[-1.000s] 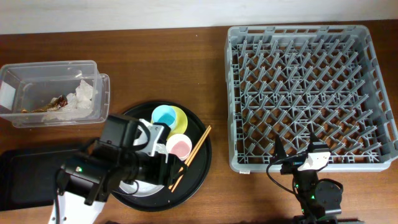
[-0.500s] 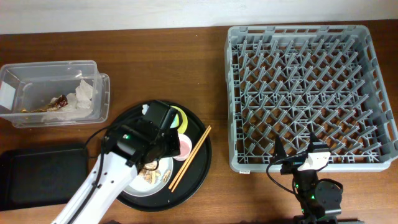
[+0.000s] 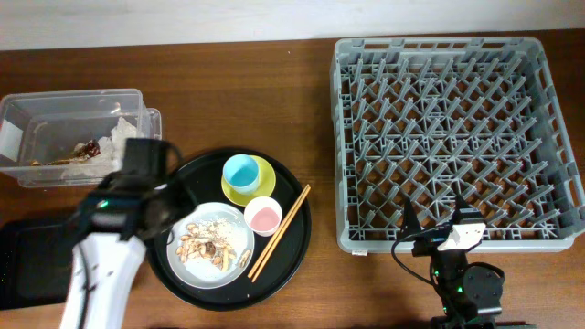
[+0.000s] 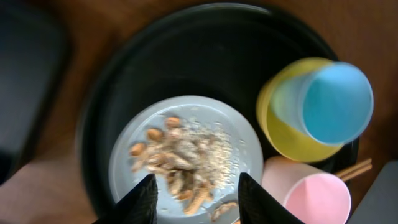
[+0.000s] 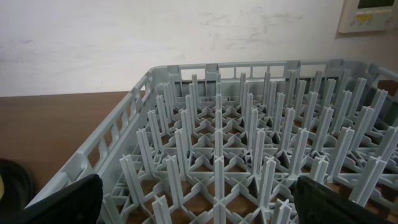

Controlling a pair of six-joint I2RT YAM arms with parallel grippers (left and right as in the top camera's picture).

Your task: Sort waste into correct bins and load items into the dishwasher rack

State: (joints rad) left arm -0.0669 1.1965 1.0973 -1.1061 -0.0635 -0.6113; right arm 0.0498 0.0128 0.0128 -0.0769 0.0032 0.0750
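At the upper left of the top view we see the clear tub (image 3: 55, 128). A crumpled white napkin (image 3: 123, 137) and a small brown wrapper (image 3: 87, 148) lie inside it. Below the tub, at the lower left, sits the flat black tray (image 3: 37, 260).

Next comes the left arm (image 3: 101, 274), which reaches up from the bottom edge. In its own camera we see the left gripper (image 4: 196, 180) hanging above the white plate (image 3: 215, 276). Its two fingers (image 4: 140, 199) stand apart with nothing between them, so it holds nothing.

The plate lies on the left part of the big round black tray (image 3: 297, 233), a little left of the middle of the picture. Brown food scraps (image 3: 206, 242) and crumbs are piled on the plate. Above the plate is the yellow bowl (image 3: 263, 180), and the blue cup (image 3: 240, 170) stands inside it. The pink cup (image 3: 262, 216) stands just right of the plate, below the bowl. Two wooden chopsticks (image 3: 279, 233) lie slanted along the right side of the round tray.

The big grey rack (image 3: 448, 137) fills the right half of the picture. We see no dishes in it.

The right gripper (image 5: 196, 186) sits at the lower right, by the near edge of the rack. Its jaws are spread wide and hold nothing.
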